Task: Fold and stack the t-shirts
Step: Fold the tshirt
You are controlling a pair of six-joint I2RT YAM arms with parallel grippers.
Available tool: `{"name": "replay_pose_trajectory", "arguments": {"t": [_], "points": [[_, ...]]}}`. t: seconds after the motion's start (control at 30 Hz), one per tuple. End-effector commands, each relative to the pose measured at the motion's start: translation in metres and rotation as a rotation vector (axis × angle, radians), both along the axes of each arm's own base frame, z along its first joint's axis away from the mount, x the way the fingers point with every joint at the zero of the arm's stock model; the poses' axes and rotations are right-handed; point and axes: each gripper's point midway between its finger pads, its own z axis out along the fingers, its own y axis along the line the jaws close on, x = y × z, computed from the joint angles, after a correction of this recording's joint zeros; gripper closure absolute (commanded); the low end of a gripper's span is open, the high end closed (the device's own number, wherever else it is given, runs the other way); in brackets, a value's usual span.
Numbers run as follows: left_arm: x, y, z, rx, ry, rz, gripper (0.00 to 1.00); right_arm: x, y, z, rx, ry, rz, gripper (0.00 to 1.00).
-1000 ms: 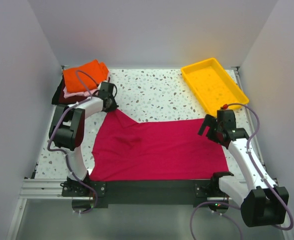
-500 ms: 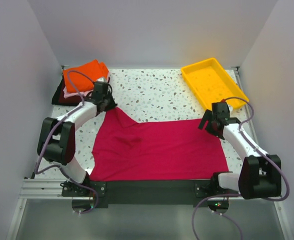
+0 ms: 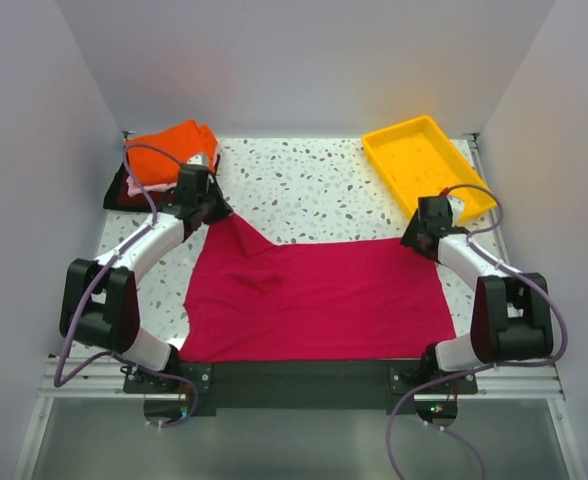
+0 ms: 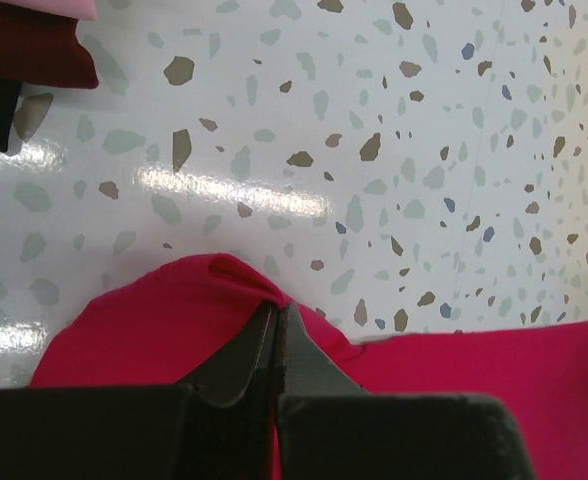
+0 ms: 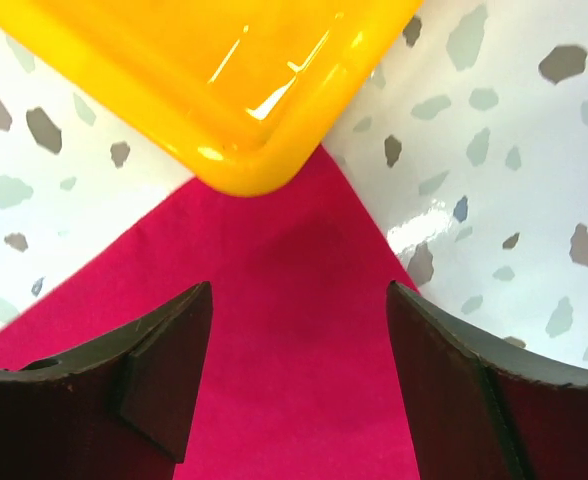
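The left gripper (image 4: 276, 320) has just pinched the far left corner of the red t-shirt (image 3: 314, 295), which lies flat on the tabletop (image 3: 314, 190). The right gripper (image 5: 296, 300) sits open over the other corner, maybe not touching. Folding comes next.

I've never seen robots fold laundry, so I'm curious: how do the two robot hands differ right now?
The left gripper is shut, pinching a fold of the crimson shirt; the right gripper is open, its fingers straddling the shirt's corner without clamping it. The left gripper sits beside the folded stack, the right gripper beside the yellow tray. Both are at the shirt's far edge.
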Motion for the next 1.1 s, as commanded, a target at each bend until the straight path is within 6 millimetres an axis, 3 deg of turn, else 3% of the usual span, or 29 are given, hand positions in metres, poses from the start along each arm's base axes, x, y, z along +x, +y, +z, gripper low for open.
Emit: {"name": "replay_pose_trajectory", "arguments": {"t": [0.0, 0.13, 0.33, 0.57, 0.97, 1.07], "points": [[-0.005, -0.006, 0.021, -0.053, -0.037, -0.021, 1.00, 0.032, -0.014, 0.019, -0.071, -0.098, -0.035, 0.28], [-0.010, -0.008, 0.029, -0.067, -0.046, -0.034, 1.00, 0.036, -0.018, 0.010, -0.102, -0.075, -0.034, 0.32], [-0.016, -0.007, 0.040, -0.073, -0.064, -0.039, 1.00, 0.046, -0.022, 0.011, -0.127, -0.081, -0.045, 0.34], [-0.025, -0.004, 0.040, -0.063, -0.063, -0.036, 1.00, 0.054, -0.025, 0.004, -0.144, -0.027, -0.057, 0.36], [-0.030, -0.007, 0.047, -0.085, -0.073, -0.054, 1.00, 0.044, -0.036, -0.028, -0.192, 0.130, -0.037, 0.41], [-0.030, -0.007, 0.049, -0.084, -0.078, -0.052, 1.00, 0.044, -0.035, -0.031, -0.191, 0.139, -0.028, 0.47]]}}
